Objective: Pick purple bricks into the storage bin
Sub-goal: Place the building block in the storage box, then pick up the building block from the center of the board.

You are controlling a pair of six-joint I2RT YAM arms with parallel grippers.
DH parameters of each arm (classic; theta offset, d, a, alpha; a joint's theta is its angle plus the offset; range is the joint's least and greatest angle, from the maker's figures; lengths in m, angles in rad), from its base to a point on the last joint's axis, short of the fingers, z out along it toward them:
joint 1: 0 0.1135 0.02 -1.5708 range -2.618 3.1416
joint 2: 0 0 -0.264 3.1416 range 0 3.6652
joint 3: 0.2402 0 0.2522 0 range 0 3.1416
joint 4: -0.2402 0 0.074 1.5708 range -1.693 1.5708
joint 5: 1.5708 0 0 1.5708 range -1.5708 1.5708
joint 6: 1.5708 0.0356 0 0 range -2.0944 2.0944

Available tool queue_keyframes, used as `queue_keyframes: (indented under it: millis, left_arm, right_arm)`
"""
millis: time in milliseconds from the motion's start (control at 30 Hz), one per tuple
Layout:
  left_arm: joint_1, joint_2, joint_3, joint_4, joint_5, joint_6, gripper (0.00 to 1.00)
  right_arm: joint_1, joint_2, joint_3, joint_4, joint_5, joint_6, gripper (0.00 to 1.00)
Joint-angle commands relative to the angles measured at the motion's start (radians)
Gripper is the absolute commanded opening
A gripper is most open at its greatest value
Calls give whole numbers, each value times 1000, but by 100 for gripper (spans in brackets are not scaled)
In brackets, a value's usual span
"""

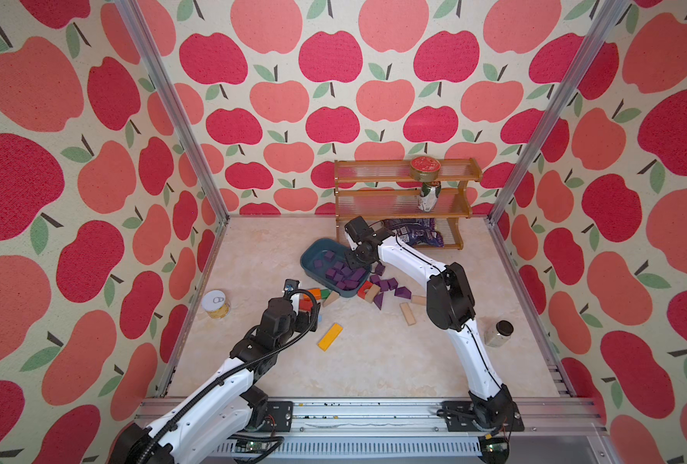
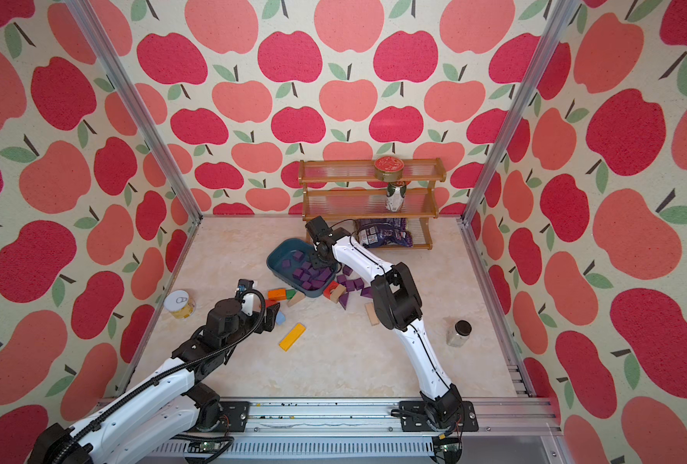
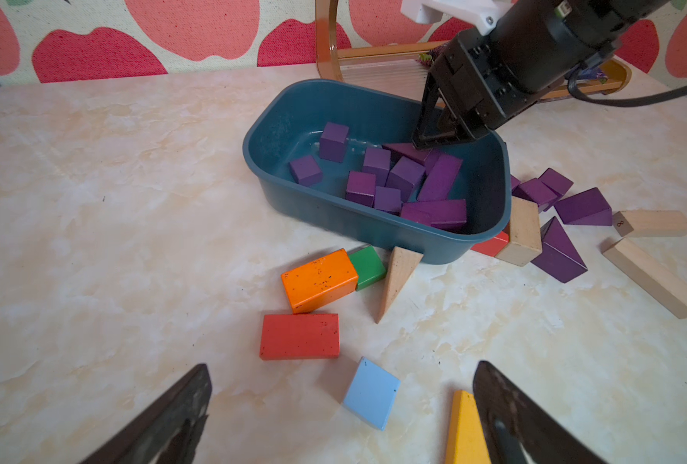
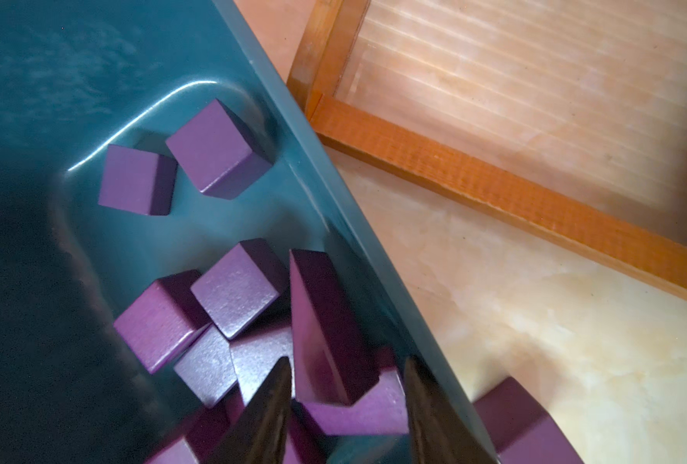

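The left gripper (image 3: 342, 364) hangs nearest, its dark jaws spread wide and empty over the pale marbled table (image 3: 113, 241). The left wrist view shows what lies under it: a flat light-blue block (image 3: 372, 393) and a yellow block (image 3: 464, 430), then matte red (image 3: 299, 336), orange (image 3: 318, 280) and green (image 3: 370, 266) blocks and a bare wooden wedge (image 3: 396, 277) touching the bin's wall.

Beyond them sits the storage bin (image 3: 354, 227), smooth teal plastic with rounded corners, with a heap of purple bricks (image 3: 404, 176) inside. More purple blocks (image 1: 388, 285) lie on the table just beside its right end.

The right gripper (image 4: 348, 359) reaches down into the bin. Its own wrist view alone shows the fingers parted, with a purple wedge (image 4: 326, 321) lying loose just past the tips and a gap on one side.

Behind the bin stands the slatted wooden rack (image 1: 406, 201). Only the top views show a pull-tab tin (image 1: 216, 304) and a dark-lidded jar (image 1: 499, 333).
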Motion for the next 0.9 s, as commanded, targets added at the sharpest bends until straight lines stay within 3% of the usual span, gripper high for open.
queue_keyframes:
  millis: [0, 167, 567, 867]
  left_arm:
    - [5, -5, -12, 20, 8, -22, 99]
    - [7, -2, -11, 21, 11, -24, 99]
    - [7, 6, -11, 31, 25, -27, 99]
    - [8, 0, -13, 31, 28, -29, 99]
  right_arm:
    - [0, -86, -44, 6, 19, -17, 48]
    - [14, -223, -158, 37, 18, -3, 48]
    - [43, -680, -671, 178, -3, 76, 49]
    - [43, -808, -1004, 363, -69, 128, 47]
